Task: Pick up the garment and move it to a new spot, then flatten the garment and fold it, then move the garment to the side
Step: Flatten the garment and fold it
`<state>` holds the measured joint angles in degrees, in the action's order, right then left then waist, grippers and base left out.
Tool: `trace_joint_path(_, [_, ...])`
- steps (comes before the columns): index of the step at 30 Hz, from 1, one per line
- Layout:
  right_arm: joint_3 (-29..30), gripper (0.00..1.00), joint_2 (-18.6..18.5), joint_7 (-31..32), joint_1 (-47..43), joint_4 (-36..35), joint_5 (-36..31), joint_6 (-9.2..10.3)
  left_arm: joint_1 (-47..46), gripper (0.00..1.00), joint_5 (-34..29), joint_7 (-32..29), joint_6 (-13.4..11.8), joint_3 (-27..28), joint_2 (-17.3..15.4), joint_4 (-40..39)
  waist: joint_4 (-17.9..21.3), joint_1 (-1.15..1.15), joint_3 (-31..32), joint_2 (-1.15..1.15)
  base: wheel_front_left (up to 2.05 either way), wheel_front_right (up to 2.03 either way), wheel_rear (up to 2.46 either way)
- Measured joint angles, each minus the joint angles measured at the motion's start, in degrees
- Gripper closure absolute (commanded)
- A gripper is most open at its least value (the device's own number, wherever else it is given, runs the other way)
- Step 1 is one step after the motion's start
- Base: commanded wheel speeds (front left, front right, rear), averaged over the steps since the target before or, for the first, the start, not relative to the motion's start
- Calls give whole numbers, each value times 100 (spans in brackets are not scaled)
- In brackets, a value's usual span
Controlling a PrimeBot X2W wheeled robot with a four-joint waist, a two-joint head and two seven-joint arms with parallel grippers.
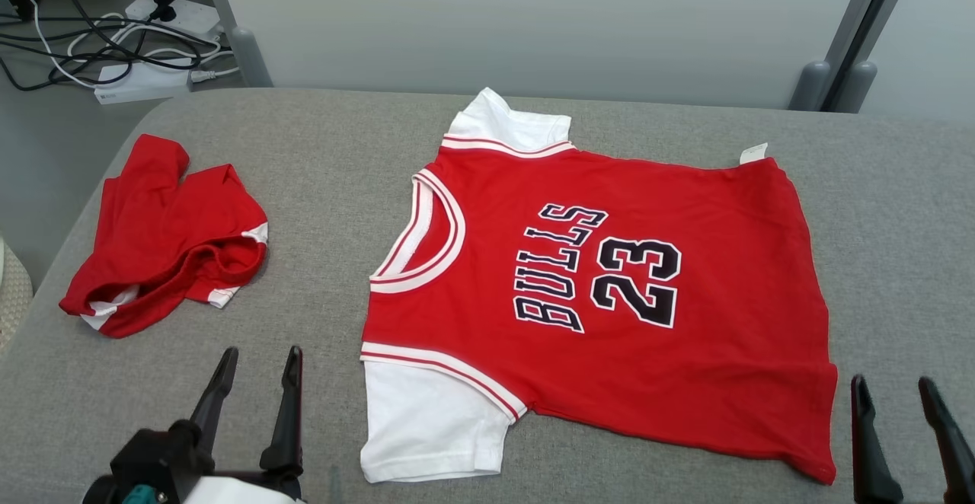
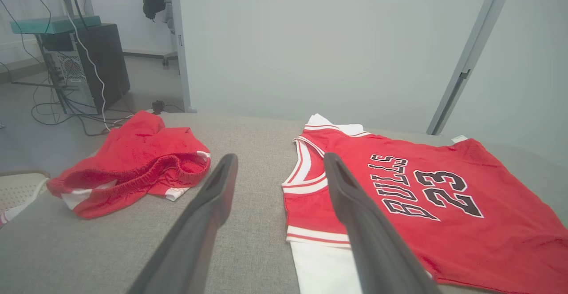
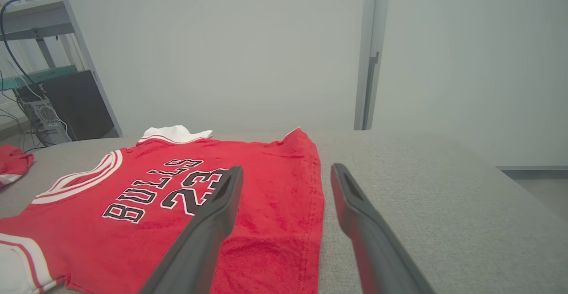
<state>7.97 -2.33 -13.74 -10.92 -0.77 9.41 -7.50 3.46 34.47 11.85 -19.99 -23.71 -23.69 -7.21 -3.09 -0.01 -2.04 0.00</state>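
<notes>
Left pincer (image 1: 260, 353) and right pincer (image 1: 893, 382) are spread wide, holding nothing. Between them, the shirt (image 1: 609, 275) lies flat. Folding and moving aside look left to do.

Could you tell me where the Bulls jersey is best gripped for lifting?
Probably at the two near corners of the jersey, from the robot's side: left gripper on the white sleeve, right gripper on the hem corner. It lies flat and sideways, so those edges sit nearest the open grippers.
</notes>
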Motion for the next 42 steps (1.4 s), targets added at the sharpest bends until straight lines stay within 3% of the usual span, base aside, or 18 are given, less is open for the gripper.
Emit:
trace_joint_path(7, [13, 0, 33, -44, -489, 112, -100, 0, 224, 0, -8, 137, 13, 46, 110, 209, -47, 0, 127, 0, 0, 0, 0])
trace_joint_path(13, [-52, 0, 38, -44, -493, 172, -92, 0, 224, 0, -7, 101, 177, -14, 51, 352, -52, 0, 217, 0, 0, 0, 0])
trace_joint_path(34, [-81, 0, 42, -47, -452, 479, -31, 0, 184, 0, -263, -279, 103, -268, -189, 417, -4, 0, -9, 0, 0, 0, 0])
trace_joint_path(36, [-87, 0, 45, -47, -390, 662, -31, 0, 107, 0, -209, -370, 210, -365, -155, 573, 34, 0, -169, 0, 0, 0, 0])
trace_joint_path(38, [-105, 0, 45, -45, -266, 976, -12, 0, -53, 0, -79, -460, 491, -597, -7, 811, 111, 0, -461, 0, 0, 0, 0])
trace_joint_path(42, [-73, 0, 44, -45, -118, 1198, 78, 0, -64, 0, 38, -478, 643, -751, 153, 995, 170, 0, -651, 0, 0, 0, 0])
